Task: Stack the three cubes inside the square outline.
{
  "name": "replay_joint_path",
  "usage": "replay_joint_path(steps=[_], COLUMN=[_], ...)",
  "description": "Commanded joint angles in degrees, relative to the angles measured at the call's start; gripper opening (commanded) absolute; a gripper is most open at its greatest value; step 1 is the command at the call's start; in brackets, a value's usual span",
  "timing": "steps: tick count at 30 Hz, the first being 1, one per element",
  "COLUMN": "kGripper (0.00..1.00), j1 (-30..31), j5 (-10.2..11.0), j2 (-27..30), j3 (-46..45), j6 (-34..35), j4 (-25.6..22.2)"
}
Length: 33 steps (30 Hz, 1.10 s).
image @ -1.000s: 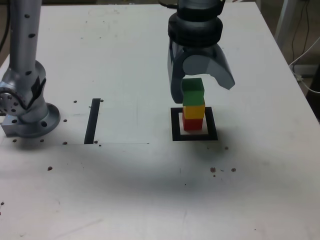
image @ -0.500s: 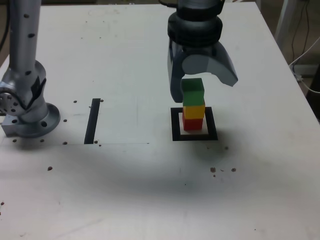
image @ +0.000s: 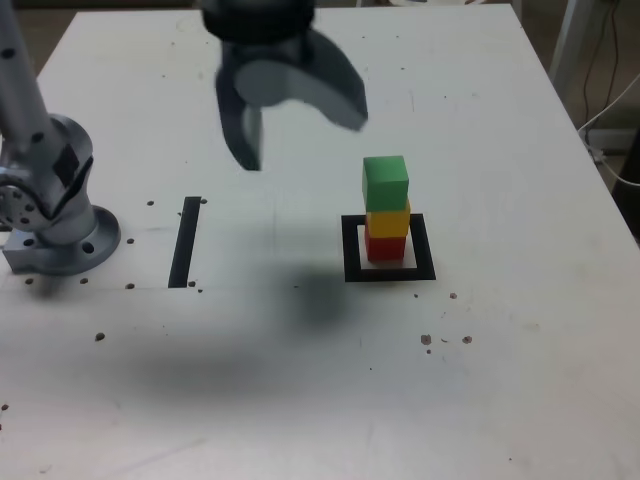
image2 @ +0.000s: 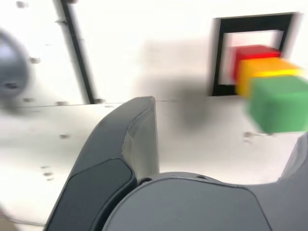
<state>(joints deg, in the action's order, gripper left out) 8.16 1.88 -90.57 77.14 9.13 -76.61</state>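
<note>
Gripper wide, nothing held, at about ten o'clock from the cubes in exterior view. Green cube atop yellow, atop red; stack stands inside square outline.

Gripper open, jaws wide apart, nothing between them. Exterior view: it hangs high, upper middle, a bit toward the exterior view's left, fingers pointing down. One finger reaches lower than the other, which curves out toward the exterior view's right. Wrist dark, cut by the top edge, blurred along with the fingers. Arm comes down at the exterior view's left to its round base; upper part out of frame. Wrist view: both fingers in sight, one cut by the frame edge, gap wide.
</note>
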Motion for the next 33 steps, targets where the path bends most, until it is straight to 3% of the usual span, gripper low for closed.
replay_joint_path(steps=[1,14,26,29,33], kGripper=[1.0,1.0,1.0,1.0,1.0], j1=[0.2,2.0,2.3,2.3,2.3], j5=[-0.3,-2.0,-2.7,-1.9,1.0], j2=[2.9,6.5,6.1,5.8,5.7], j3=[-5.7,-24.0,-33.9,-34.3,-34.3], j6=[-0.2,-0.7,-0.6,-0.4,-0.3], j4=[0.1,1.4,9.9,11.2,14.6])
